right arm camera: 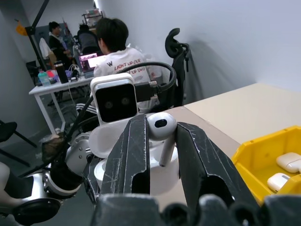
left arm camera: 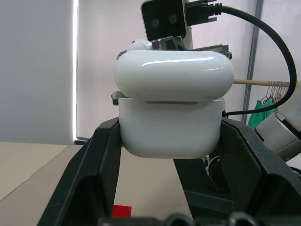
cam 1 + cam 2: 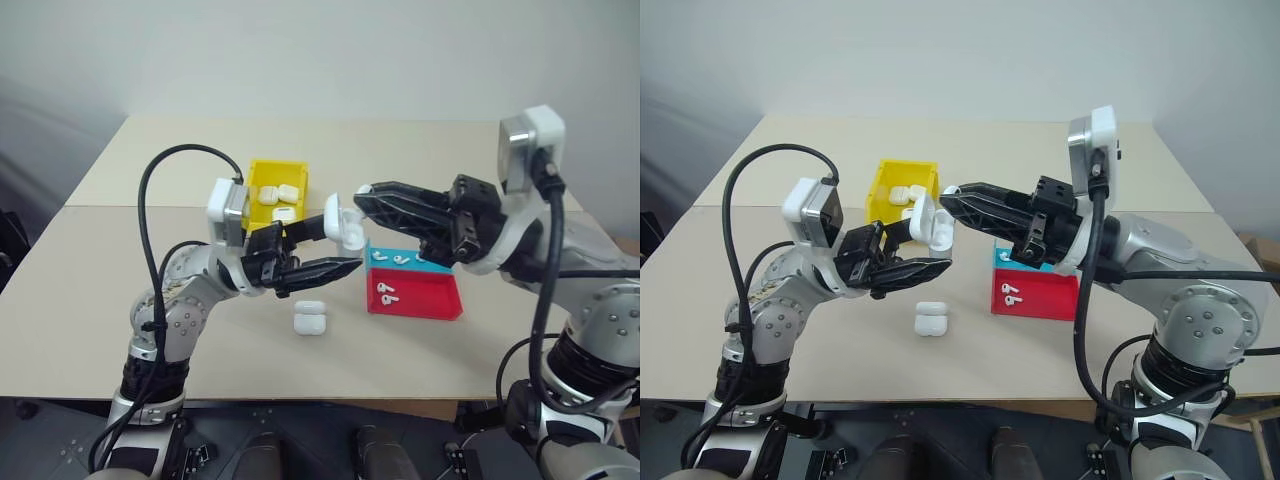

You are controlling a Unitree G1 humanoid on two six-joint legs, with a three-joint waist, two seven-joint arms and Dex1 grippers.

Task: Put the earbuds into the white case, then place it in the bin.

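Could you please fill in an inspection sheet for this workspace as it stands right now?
Surface: beige table.
Job's things: open white case held in the air; earbud above it; yellow bin holding cases.
Clutter: spare case on the table; red tray and teal tray with earbuds.
Grippers: left gripper shut on the case; right gripper pinching the earbud.
Cables: black cables loop over both arms.
Surroundings: people at desks.

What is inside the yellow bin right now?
The yellow bin holds several closed white cases; at least three show over its wall. The left gripper and the case it holds cover the near corner, so anything there is hidden.
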